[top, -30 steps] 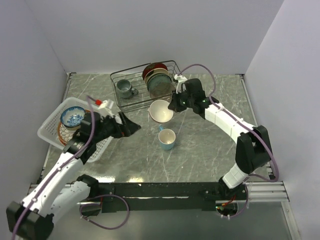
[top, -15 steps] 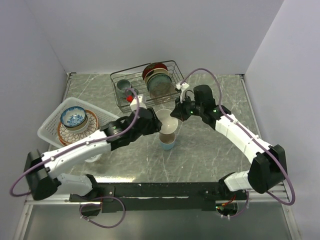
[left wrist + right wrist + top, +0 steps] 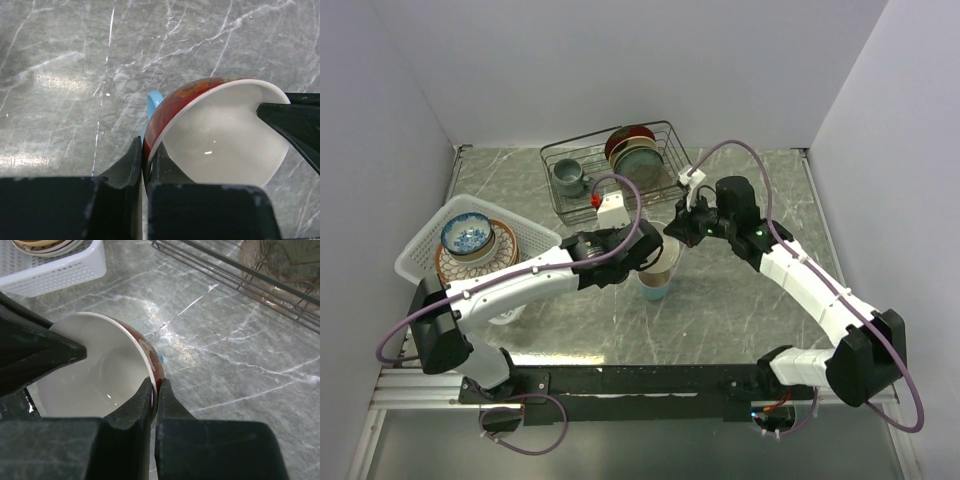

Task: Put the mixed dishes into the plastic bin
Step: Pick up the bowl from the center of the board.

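Cream bowl (image 3: 225,135) with red outside, held tilted on edge just above light blue mug (image 3: 656,289) standing on table (image 3: 740,300), blue-patterned bowl (image 3: 467,235) upright in another bowl on red-rimmed plate (image 3: 508,250) inside white lattice-sided plastic bin (image 3: 418,250), far left

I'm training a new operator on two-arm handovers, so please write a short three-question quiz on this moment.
1. True or false: the left gripper and the right gripper both pinch the cream bowl by its rim.
2. In the top view, what peeks out from under that bowl? A) a fork B) the light blue mug C) a glass
3. Fill in: inside the plastic bin, the blue-patterned bowl rests on a ____.
Key: 1 true. 2 B. 3 bowl.
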Tool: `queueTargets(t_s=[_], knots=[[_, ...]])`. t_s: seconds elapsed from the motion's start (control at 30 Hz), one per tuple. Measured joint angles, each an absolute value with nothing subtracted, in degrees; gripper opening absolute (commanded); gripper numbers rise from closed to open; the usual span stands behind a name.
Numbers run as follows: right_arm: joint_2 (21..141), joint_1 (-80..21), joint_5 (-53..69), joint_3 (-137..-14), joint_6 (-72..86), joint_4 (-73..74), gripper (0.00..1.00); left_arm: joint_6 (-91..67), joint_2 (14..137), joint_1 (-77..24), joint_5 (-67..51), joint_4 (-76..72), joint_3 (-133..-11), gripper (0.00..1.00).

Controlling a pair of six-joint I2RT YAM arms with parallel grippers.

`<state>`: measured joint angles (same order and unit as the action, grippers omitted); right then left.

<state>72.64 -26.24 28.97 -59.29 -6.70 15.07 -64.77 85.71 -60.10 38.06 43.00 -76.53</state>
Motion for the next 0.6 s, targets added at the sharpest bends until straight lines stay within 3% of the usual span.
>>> queueTargets(t_s=[0.2,0.33,0.47,0.6], knots=[[69.4,-26.0,28.6,-57.1,-6.4,13.0,0.04,-63.8,85.1,-60.5,38.3,41.3,-75.9,0.01],[67.2,-25.6,29.9,-55.8,-5.8,11.8,0.21,-62.0,82.3,-60.6,37.4,37.6,-73.1,0.01],[63.4,-24.5,34.8,-53.5,-5.6,9.7,0.47,-59.1,79.2,-60.6,35.7,34.8,-70.0,0.01],[58.6,-21.3,38.1,-51.5,-6.0,8.1,0.67,-56.6,75.5,-60.2,35.4,35.1,-66.7,0.01]])
